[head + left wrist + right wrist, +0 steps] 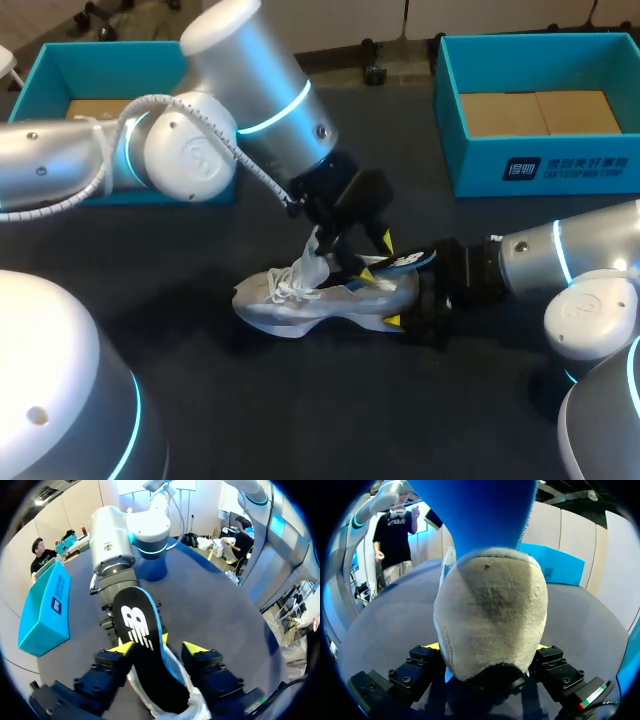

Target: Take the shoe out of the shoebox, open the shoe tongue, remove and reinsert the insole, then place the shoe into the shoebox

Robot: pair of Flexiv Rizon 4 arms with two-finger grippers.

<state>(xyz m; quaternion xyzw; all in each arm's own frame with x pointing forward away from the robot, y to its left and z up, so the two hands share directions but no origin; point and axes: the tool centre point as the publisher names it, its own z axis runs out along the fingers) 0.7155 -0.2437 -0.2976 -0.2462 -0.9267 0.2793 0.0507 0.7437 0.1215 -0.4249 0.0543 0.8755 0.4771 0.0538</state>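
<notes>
The left arm [200, 150] enters from the upper left of the frame and bends steeply down at mid-frame. The left tool [159, 651] sits at the black insole [142, 645], which juts from the pale shoe [310, 300]; I cannot tell whether it grips. The right arm [560, 260] reaches in low from the right, with the right tool [487, 647] clamped on the shoe's heel. The shoe lies mid-tabletop [300, 410].
</notes>
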